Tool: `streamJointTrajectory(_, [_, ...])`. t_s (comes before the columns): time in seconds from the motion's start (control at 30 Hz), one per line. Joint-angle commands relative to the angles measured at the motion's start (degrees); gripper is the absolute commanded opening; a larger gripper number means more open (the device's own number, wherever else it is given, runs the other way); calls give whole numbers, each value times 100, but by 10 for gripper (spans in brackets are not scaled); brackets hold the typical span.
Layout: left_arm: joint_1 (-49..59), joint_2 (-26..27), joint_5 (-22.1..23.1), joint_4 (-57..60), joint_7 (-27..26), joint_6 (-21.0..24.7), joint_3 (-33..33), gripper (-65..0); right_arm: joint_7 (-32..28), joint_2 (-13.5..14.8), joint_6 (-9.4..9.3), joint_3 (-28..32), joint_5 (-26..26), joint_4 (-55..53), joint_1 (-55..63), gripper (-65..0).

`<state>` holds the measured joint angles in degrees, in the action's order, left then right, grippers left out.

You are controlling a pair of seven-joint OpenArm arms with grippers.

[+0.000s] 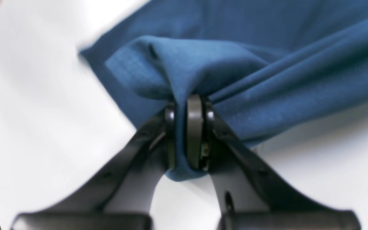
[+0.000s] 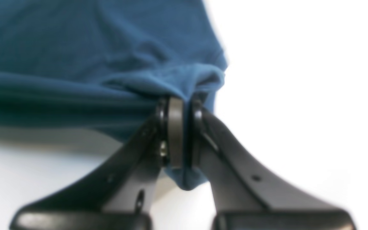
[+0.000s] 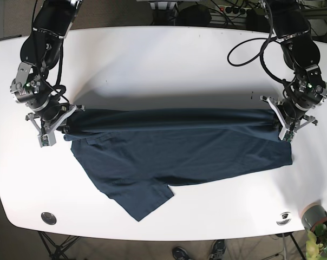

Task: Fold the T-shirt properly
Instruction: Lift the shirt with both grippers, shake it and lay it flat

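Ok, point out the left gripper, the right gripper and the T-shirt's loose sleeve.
left gripper [image 3: 282,123]: base view, tips clamping the shirt's edge.
right gripper [image 3: 66,120]: base view, tips clamping the opposite edge.
T-shirt sleeve [image 3: 144,200]: base view, mid-sleeve, flat on the table.

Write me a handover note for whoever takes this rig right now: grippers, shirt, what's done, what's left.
Left gripper: shut on a bunched edge of the blue T-shirt.
Right gripper: shut on the opposite end of the same edge.
Shirt: on the white table, the gripped edge lifted and stretched taut between the two arms, the rest lying flat toward the near side, one sleeve sticking out near.
Done: both grasps made, edge raised.
Left: likely carry the edge over to lay the fold, release, then tuck the sleeve and finish folding.
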<state>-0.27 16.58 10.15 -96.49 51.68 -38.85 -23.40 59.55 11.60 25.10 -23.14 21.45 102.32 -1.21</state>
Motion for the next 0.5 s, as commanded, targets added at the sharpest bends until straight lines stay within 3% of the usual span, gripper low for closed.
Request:
streamJointTrajectory(0.0, [128, -1, 70, -263, -118, 21, -100, -650, -166, 67, -9, -29, 57, 260, 99, -628])
streamJointTrajectory(0.3, [911, -71, 88, -571, -118, 21, -276, -650, -148, -74, -9, -38, 57, 840, 891, -628])
streamJointTrajectory(0.47, [1175, -229, 88, -668, -118, 21, -706, -650, -175, -83, -9, -38, 57, 831, 1163, -628])
